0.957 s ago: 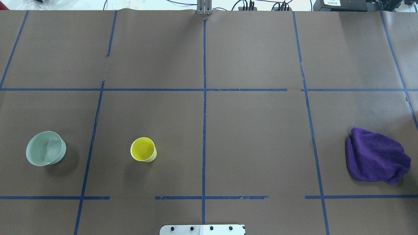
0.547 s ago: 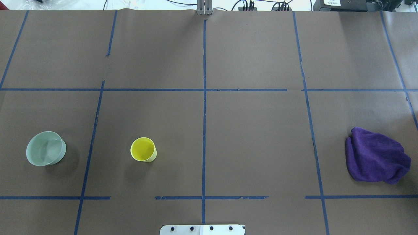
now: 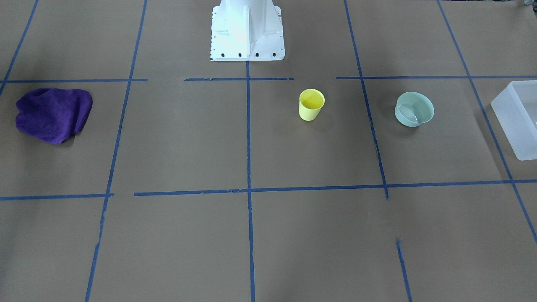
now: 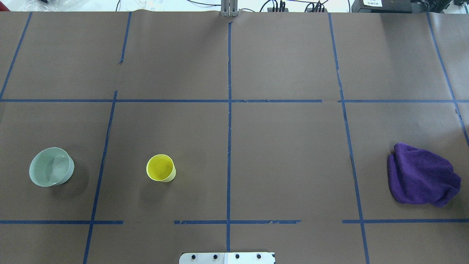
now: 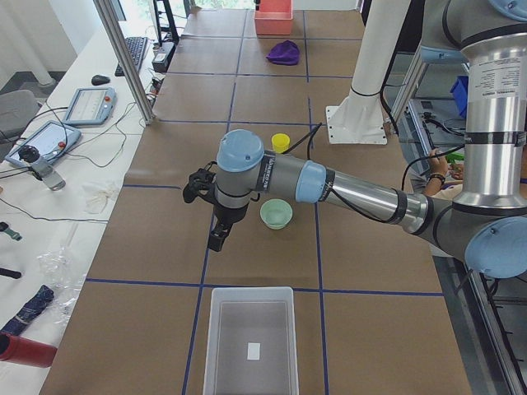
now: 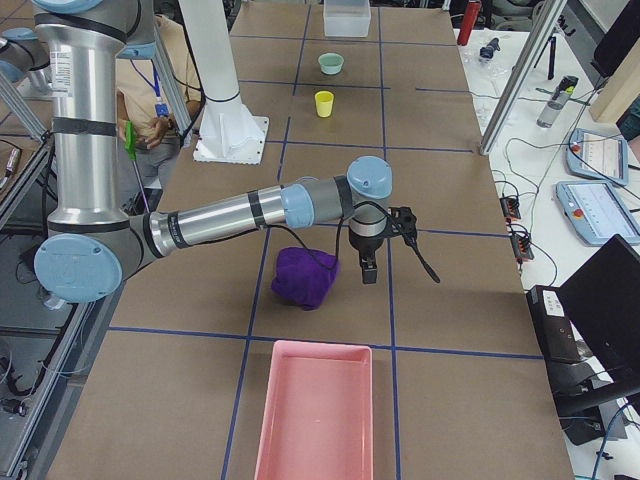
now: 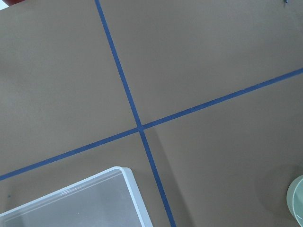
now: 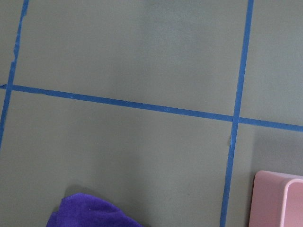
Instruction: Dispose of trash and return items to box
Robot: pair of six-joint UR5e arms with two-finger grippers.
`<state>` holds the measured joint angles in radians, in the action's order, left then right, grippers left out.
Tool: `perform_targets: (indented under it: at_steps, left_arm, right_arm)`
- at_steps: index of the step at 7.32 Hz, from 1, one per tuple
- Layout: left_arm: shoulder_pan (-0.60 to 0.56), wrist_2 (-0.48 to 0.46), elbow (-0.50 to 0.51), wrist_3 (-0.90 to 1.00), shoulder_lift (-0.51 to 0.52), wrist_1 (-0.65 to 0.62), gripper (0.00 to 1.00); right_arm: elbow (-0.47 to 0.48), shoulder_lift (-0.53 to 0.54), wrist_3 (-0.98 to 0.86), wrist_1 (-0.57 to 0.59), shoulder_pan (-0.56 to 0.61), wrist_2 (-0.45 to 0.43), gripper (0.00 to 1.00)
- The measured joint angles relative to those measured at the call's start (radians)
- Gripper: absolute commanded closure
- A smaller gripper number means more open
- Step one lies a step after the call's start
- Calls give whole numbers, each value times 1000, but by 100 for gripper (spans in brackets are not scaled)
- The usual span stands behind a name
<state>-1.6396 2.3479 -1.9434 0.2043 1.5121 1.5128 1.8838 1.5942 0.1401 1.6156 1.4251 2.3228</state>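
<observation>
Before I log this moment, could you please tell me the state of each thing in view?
yellow cup: upright, empty, not held.
mint bowl: upright, empty, not held.
box: open-topped, neither item inside.
purple cloth: crumpled.
pink bin: open-topped, empty.
left gripper: raised; open or shut unclear.
right gripper: raised; open or shut unclear.

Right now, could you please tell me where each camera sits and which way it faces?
Front: across the table, facing the base, the only body shown; cup, bowl, cloth, box corner.
Overhead: behind the base, looking forward and down; its edge shows.
Left side: table's left end, box nearest; left arm near.
Right side: opposite end, tray nearest; right arm near.
Left wrist: down on box corner, bowl edge; no body.
Right wrist: down on cloth, tray corner; no body.
Shared: front and overhead both show cup, bowl, cloth, mirrored.
</observation>
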Motion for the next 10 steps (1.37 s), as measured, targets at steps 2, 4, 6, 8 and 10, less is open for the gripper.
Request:
perform_targets:
  at_steps: [2, 4, 6, 8, 10]
  left_arm:
    - [91, 42, -96, -188, 8, 3, 0]
    - [290, 47, -178, -511, 20, 81, 0]
    - [516, -8, -202, -835, 68, 180, 0]
    - [785, -136, -200, -1146, 163, 207, 0]
    - [961, -218, -141, -1337, 264, 209, 0]
  right_arm:
    - [-1, -9, -2, 3, 1, 4, 0]
    - [2, -7, 4, -1, 2, 9, 0]
    - [4, -5, 12, -6, 2, 18, 0]
    - [3, -3, 14, -7, 2, 41, 0]
    - [-2, 0, 14, -7, 2, 46, 0]
